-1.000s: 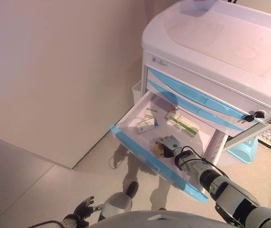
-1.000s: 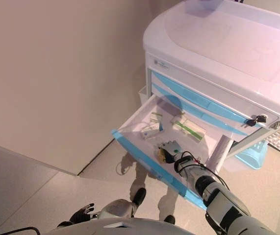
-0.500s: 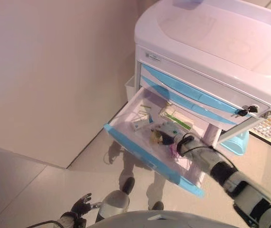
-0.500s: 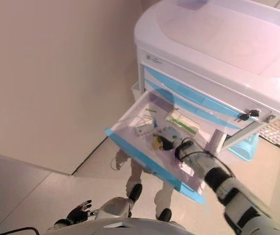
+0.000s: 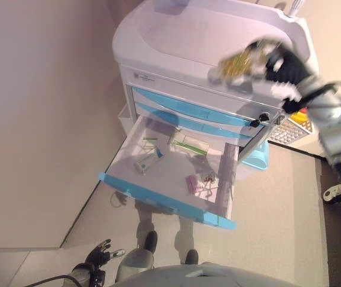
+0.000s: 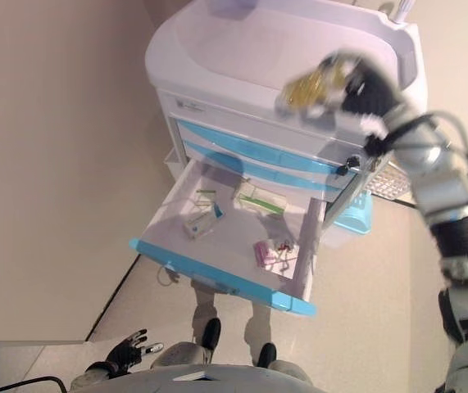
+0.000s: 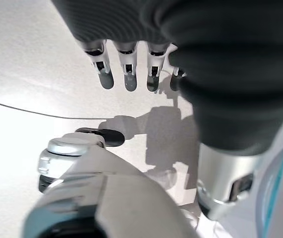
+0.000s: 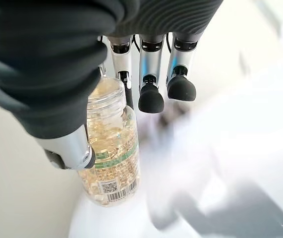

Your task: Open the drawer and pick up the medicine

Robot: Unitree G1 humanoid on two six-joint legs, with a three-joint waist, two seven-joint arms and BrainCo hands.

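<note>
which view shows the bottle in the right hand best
The right wrist view: the clear plastic bottle of yellow capsules shows clearly left of the middle, pinched in the right hand. Both eye views show it only as a blur above the white cart.

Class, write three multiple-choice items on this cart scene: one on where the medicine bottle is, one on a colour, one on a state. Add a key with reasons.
1. Where is the medicine bottle?
A. In the drawer
B. In the right hand, above the cart top
C. On the floor

2. What colour is the open drawer front?
A. Blue
B. Red
C. Black

3. How is the left hand?
A. Shut on a box
B. Open, holding nothing
C. Pushing the drawer

Key: B, the right hand grips it over the cart; A, the front edge is light blue; B, its fingers hang straight over the floor.
</note>
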